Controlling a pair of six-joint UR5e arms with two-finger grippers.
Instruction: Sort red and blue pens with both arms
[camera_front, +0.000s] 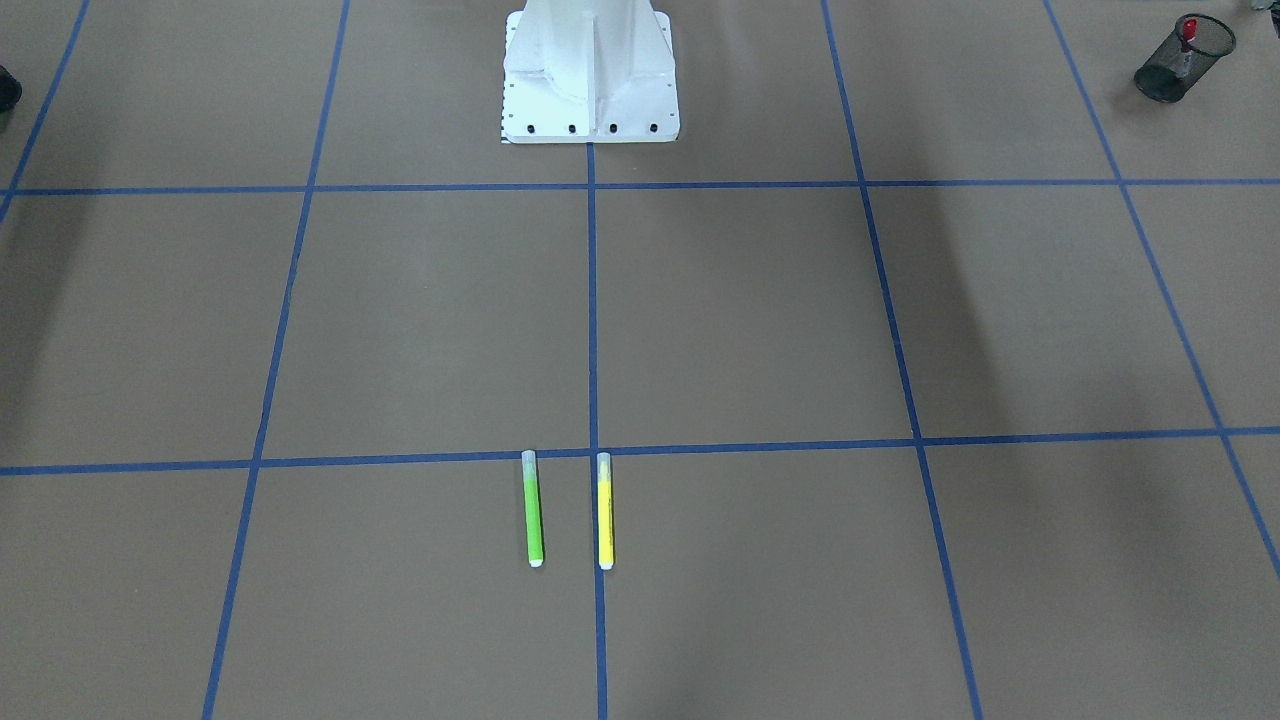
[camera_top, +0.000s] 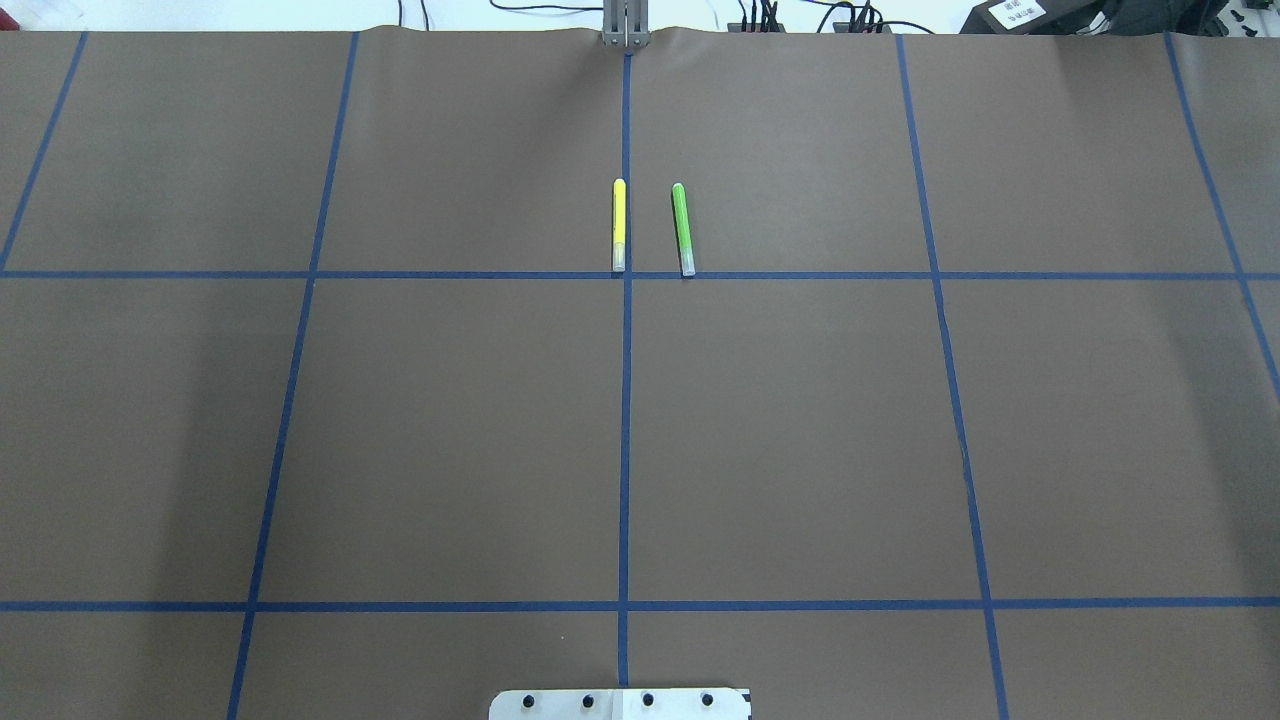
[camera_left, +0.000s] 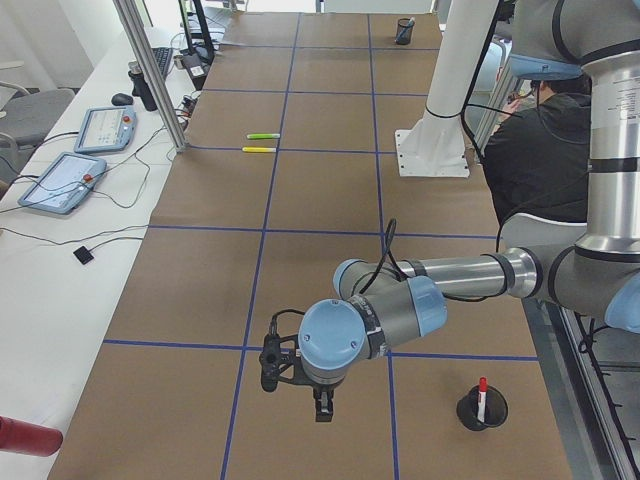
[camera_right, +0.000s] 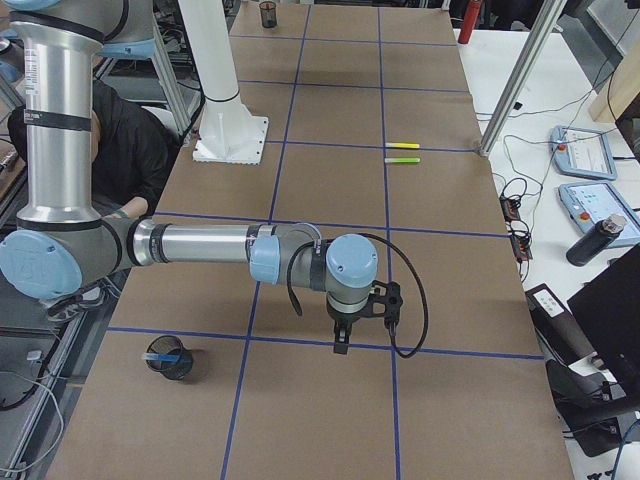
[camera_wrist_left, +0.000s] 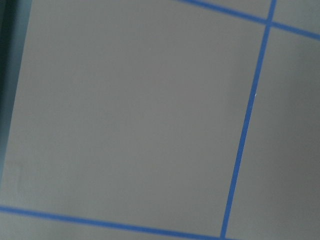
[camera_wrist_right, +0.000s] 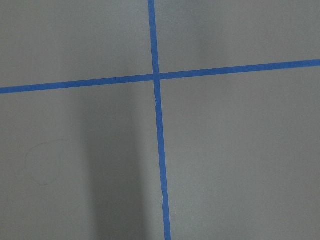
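The red pen (camera_front: 1187, 35) stands in a black mesh cup (camera_front: 1180, 68) at the table's end on my left side; in the exterior left view the same red pen (camera_left: 481, 391) sticks up from its cup (camera_left: 481, 410). The blue pen (camera_right: 160, 356) lies in another black cup (camera_right: 170, 364) at the end on my right side. My left gripper (camera_left: 322, 405) hangs over the table beside the red pen's cup, and my right gripper (camera_right: 341, 341) hangs near the blue pen's cup. I cannot tell whether either is open or shut. Both wrist views show only brown table and blue tape.
A green highlighter (camera_top: 682, 228) and a yellow highlighter (camera_top: 619, 225) lie side by side near the table's far edge at the middle. The white robot base (camera_front: 590, 75) stands at the near middle. Tablets and cables lie on the side desk (camera_left: 70, 180).
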